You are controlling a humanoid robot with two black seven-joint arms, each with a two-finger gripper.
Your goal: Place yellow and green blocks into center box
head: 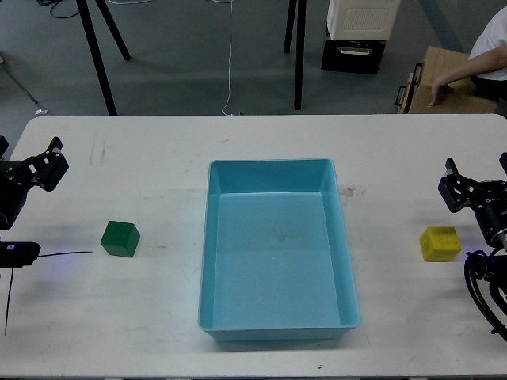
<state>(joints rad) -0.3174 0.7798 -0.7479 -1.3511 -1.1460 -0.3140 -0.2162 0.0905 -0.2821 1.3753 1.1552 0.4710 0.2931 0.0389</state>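
Observation:
A green block [120,238] sits on the white table left of the light blue box [276,249], which is empty. A yellow block [440,243] sits on the table right of the box. My left gripper [28,162] is at the far left edge, above and left of the green block, open and holding nothing. My right gripper [475,179] is at the far right edge, just above and right of the yellow block, open and holding nothing; its outer finger is cut by the frame edge.
The white table [158,174] spans the view. A thin black cable [55,255] lies left of the green block. Beyond the table's far edge stand black stand legs [99,55], a white cabinet [360,32] and a person's arm [475,71].

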